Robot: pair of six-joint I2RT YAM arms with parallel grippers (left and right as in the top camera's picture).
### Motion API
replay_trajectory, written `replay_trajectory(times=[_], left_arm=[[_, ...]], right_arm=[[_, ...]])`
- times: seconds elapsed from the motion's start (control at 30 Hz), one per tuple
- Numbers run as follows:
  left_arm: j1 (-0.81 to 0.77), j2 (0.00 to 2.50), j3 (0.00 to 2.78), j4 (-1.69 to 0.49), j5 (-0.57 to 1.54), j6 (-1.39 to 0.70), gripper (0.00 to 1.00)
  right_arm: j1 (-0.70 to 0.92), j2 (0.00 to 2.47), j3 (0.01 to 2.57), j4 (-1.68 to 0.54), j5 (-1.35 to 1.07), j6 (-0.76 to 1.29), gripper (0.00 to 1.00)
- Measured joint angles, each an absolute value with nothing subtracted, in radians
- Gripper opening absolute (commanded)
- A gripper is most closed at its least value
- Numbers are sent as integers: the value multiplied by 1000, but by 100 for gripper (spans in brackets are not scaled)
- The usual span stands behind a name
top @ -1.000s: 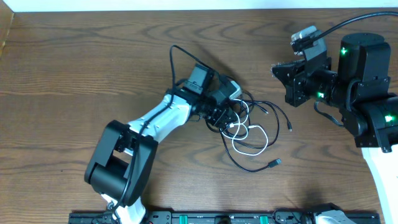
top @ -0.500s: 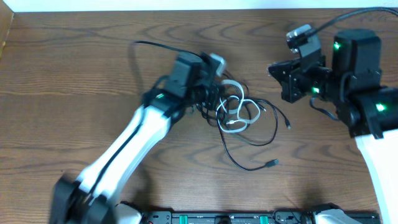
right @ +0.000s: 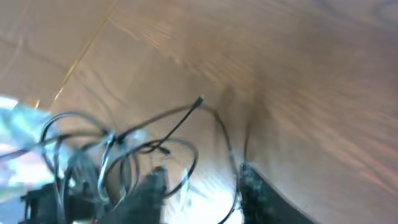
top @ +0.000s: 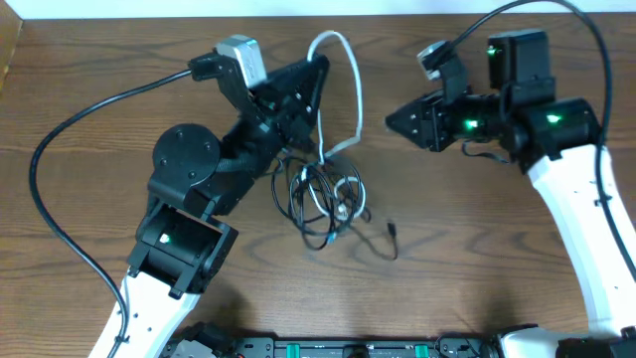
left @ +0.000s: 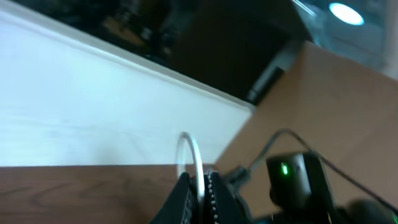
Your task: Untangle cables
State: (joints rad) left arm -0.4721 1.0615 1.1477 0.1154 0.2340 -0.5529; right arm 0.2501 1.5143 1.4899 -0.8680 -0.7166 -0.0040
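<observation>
judging from their thin, slack loops, the cables [top: 323, 194] are taken to be light and flexible, with enough stiffness to hold a shape; a pull on 1 strand is likely to drag the whole knot across the desk [top: 89, 109] or to tighten it. the black strands are heaped in 1 knot near the middle of the desk, between the 2 arms, and 1 small plug end [top: 393, 231] is seen trailing out to its right. the white cable [top: 355, 80] is lifted out of the knot in a tall arch and is pinched near its upper end by the left gripper [left: 198, 186], whose jaws are clenched on it. the right gripper [right: 202, 173] is released, jaws apart with nothing between them, and is held to the right of the arch, apart from every strand. the smooth sheath is judged slippery, so a hold close behind a plug, where the body thickens, would be surer than a hold mid-strand. a second hold is best taken on the black knot itself, so that the white cable can be drawn free against it

how many black strands are in the knot cannot be counted, and where the white cable passes through it is hidden by overlapping loops. both wrist views are blurred; the white cable's lower end cannot be made out
</observation>
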Motion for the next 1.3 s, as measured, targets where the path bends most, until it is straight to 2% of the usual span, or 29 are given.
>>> replay_trajectory(times=[0.07, 0.33, 0.37, 0.43, 0.47, 0.57, 0.7, 0.93, 1.1, 1.3], left_arm=[[-472, 1066, 1148, 132, 171, -580, 7], [-472, 1066, 1148, 139, 124, -603, 7], [-472, 1066, 1148, 140, 124, -603, 7], [-472, 1066, 1148, 139, 124, -603, 7], [-472, 1068, 1148, 140, 123, -603, 7], [-472, 1079, 1148, 139, 97, -603, 7], [-456, 1085, 1147, 200, 3, -601, 7], [-271, 1038, 1147, 253, -25, -602, 7], [-178, 989, 1148, 163, -25, -602, 7], [-151, 992, 1147, -89, 1, -591, 7]], right_arm=[[296, 1557, 1490, -867, -735, -14, 56], [320, 1693, 1489, -713, -949, -52, 57], [320, 1707, 1489, -699, -973, -55, 52], [331, 1761, 1489, -652, -1039, -61, 15], [344, 1778, 1489, -635, -1053, -62, 1], [377, 1795, 1488, -604, -1033, -37, 1], [379, 1813, 1485, -643, -727, 150, 1], [257, 1886, 1353, -639, -567, 227, 1], [119, 1905, 1317, -672, -532, 221, 1], [-6, 1905, 1314, -756, -479, 175, 1]])
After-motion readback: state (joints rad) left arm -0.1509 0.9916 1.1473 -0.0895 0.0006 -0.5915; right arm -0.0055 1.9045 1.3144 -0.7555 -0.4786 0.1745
